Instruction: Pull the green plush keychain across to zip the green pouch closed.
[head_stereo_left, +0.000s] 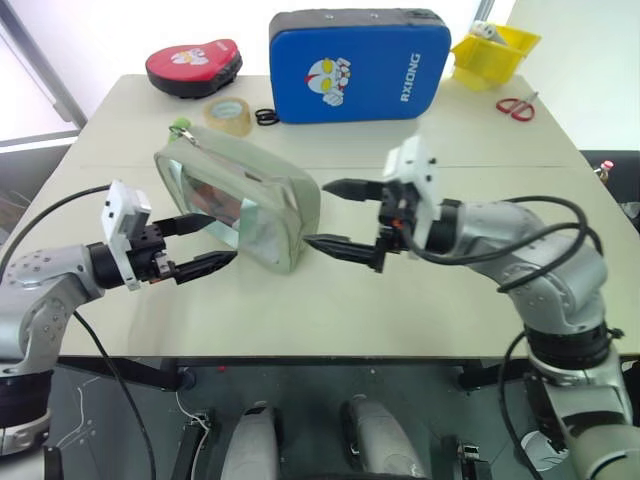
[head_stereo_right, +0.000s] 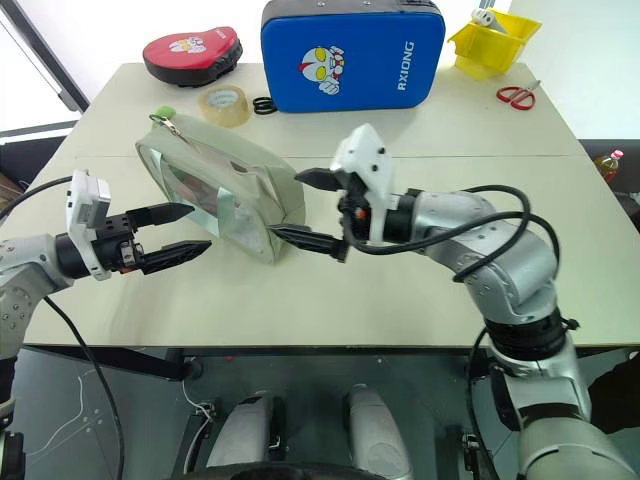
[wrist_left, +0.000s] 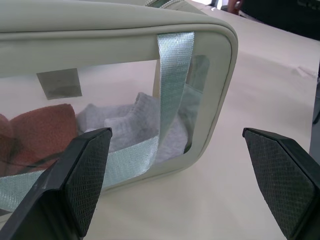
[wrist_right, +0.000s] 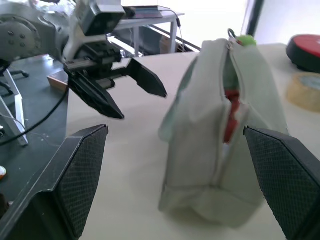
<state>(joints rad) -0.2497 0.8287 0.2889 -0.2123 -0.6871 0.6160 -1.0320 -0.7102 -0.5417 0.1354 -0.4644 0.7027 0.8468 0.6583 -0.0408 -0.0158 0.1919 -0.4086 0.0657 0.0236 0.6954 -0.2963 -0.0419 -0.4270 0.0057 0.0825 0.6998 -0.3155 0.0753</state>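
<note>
At the tabletop (head_stereo_left: 420, 300) centre, my left claw (head_stereo_left: 205, 243) and right claw (head_stereo_left: 340, 218), both wide and empty, flank the green pouch (head_stereo_left: 262, 205); the green plush keychain (head_stereo_left: 180, 126) at its 11 o'clock end is small, so an unbraced pouch may slide.

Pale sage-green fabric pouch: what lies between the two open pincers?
The pale sage-green fabric pouch itself, flanked by left pincer and right pincer, in both eye views.

Only readable text I can spot is "RXIONG", in white letters running vertically up the side of the big blue case (head_stereo_left: 358, 65) standing at the far edge of the tabletop. There's a cartoon character printed next to it, but no words. Nothing else has legible lettering.
</note>
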